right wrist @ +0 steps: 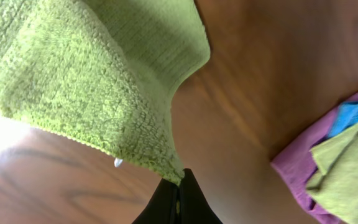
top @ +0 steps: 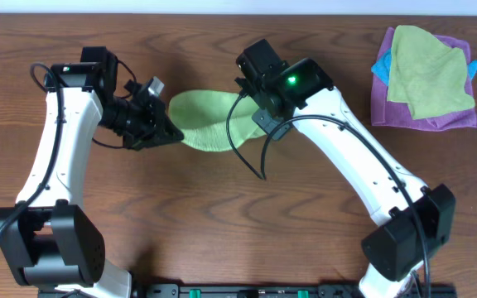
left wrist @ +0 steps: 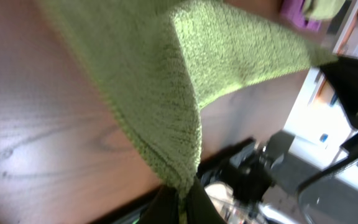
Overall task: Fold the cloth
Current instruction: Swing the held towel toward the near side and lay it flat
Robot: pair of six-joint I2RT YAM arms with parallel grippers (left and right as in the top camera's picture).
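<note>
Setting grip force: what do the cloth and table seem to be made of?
The cloth looks like terry or microfibre, matte lime green: a nubby looped pile shows close up. The table looks like wood or wood-look laminate, smooth with slight sheen: brown grain lines show.

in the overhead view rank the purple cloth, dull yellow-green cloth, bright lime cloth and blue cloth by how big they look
1. purple cloth, by outline, though mostly covered
2. dull yellow-green cloth lying on it
3. bright lime-green towel cloth, bunched and partly hidden, so unsure against the yellow-green one
4. blue cloth, only edges showing
</note>
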